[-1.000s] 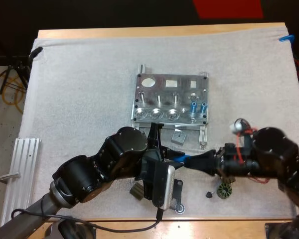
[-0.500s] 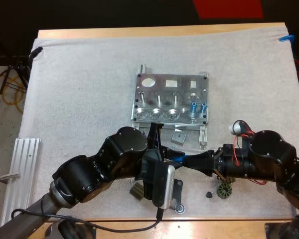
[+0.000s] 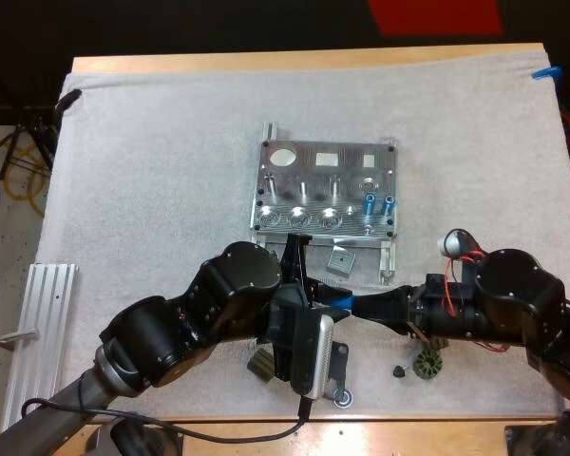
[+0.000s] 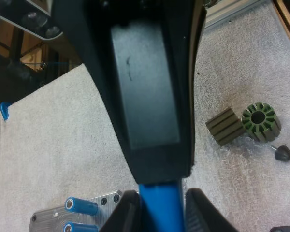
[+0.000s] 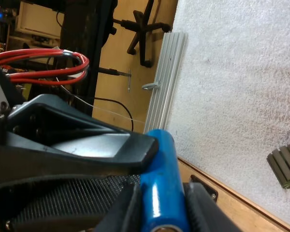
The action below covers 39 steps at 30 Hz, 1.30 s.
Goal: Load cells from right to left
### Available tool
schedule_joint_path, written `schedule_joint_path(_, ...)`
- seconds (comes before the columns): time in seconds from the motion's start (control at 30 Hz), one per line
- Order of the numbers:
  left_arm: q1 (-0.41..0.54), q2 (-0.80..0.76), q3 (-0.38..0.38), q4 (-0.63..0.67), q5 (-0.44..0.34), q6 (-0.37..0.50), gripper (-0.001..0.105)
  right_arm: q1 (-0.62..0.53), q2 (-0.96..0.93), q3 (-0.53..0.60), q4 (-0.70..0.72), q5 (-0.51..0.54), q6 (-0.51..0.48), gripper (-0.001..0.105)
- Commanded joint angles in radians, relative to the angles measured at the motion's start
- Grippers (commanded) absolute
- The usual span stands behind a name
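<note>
**A:** Cell position?

**B:** The bright blue cylindrical cell sits lower centre of the high view, hung between the two arms over the white mat on the bench. It is just below the square metal fixture plate. Its long axis runs left to right across the frame.

**A:** Fingers?

**B:** The left fingers are narrow and pressed on the cell from both sides. The right fingers pinch the other end the same way. Two arms on one cell reads as a hand-over.

**A:** Seats filled?

**B:** Two seated blue cylinders are at the plate's lower right edge, and they appear to stand upright. The round pocket just left of them looks empty.

**A:** What does the next move turn on?

**B:** That pocket lies almost straight up-frame from the held cell. The cell lies level, so I judge it must be tipped on end before going in. Both arms are about equally near, so one has to let go first.
</note>
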Motion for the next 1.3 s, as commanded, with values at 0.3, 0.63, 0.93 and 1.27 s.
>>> schedule_joint_path(0.3, -0.002, -0.008, -0.001, 0.002, -0.009, -0.037, 0.024, -0.003, -0.002, -0.001, -0.007, 0.001, -0.029, 0.011)
schedule_joint_path(0.63, -0.002, -0.010, -0.001, 0.062, -0.013, -0.125, 0.063, -0.003, -0.002, -0.001, -0.007, 0.001, -0.056, 0.011)
schedule_joint_path(0.93, -0.002, -0.067, -0.004, 0.124, -0.215, -0.279, 0.063, -0.003, -0.002, -0.037, 0.134, 0.016, -0.214, 0.011)
schedule_joint_path(1.27, -0.002, -0.152, -0.005, 0.126, -0.242, -0.701, 0.063, -0.003, -0.002, -0.154, 0.318, 0.132, -0.460, 0.011)
